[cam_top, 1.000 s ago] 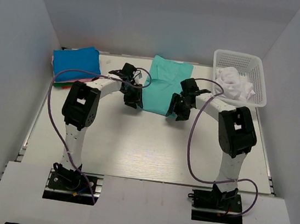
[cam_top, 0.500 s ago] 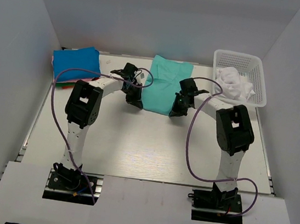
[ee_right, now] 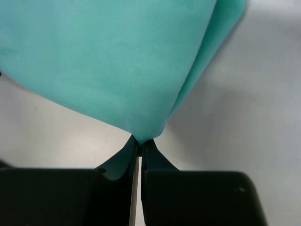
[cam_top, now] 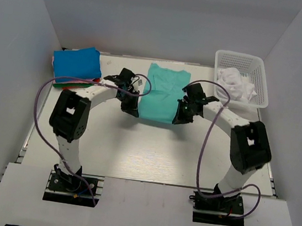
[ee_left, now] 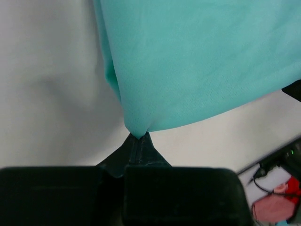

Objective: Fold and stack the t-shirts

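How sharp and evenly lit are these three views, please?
Top external: sharp, evenly lit, faint shadows on the table. Left wrist: teal t-shirt weave crisp near the left gripper, its housing featureless black. Right wrist: same at the right gripper, table blurred.

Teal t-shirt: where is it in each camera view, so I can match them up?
Top view: teal t-shirt at centre, far half of the table.
Left wrist: fills the upper right, corner pinched in the left hand.
Right wrist: fills the upper left, corner pinched in the right hand.
Shared landmark: the white table beneath.

Overhead, two wrist close-ups; shared t-shirt (cam_top: pixel 163 95)
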Robot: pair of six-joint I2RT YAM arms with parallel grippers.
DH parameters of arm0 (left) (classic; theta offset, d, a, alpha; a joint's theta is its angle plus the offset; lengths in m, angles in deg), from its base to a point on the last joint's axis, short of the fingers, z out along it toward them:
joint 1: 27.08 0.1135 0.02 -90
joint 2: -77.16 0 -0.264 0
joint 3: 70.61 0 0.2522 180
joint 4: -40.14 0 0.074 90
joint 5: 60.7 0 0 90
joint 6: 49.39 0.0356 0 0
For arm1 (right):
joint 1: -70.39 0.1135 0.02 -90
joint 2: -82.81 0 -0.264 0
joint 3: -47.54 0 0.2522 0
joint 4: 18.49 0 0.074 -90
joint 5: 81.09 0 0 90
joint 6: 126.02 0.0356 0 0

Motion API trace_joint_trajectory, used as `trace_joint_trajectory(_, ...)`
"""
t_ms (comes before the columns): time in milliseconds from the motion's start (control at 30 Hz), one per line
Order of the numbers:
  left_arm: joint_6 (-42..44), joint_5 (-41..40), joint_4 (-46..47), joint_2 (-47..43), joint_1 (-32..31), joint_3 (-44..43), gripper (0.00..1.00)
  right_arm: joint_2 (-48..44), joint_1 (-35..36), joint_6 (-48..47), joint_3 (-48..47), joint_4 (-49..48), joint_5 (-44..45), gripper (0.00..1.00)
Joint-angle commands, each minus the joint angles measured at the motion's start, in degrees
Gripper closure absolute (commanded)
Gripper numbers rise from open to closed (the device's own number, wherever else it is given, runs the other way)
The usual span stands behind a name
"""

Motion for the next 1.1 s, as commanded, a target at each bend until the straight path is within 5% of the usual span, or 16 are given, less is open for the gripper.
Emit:
trace_joint_trajectory(0, 0.98, 0.43, -6.58, -8.60, -0.11, 2.33, 1.00, -7.50, 1.18, -3.90, 3.18, 7.55, -3.40, 1.00)
trace_joint_trajectory(367, -0.95, 9.65, -24.88, -27.23, -0.11, 1.46, 1.00, -20.69, 3.47, -2.59, -3.93, 29.00, -8.59, 1.00)
trace_joint_trajectory(800, -3.68, 6.24, -29.02, -25.39, 0.60, -6.72, 1.00, -17.80, 1.01, -3.46, -11.84, 32.01, -18.34, 1.00)
trace_joint_trajectory(1067, -6.40, 0.08, -22.79, -18.46, 1.12, -12.60, 1.00, -9.10, -2.85, -5.31, -19.49, 28.14, -20.80, 1.00)
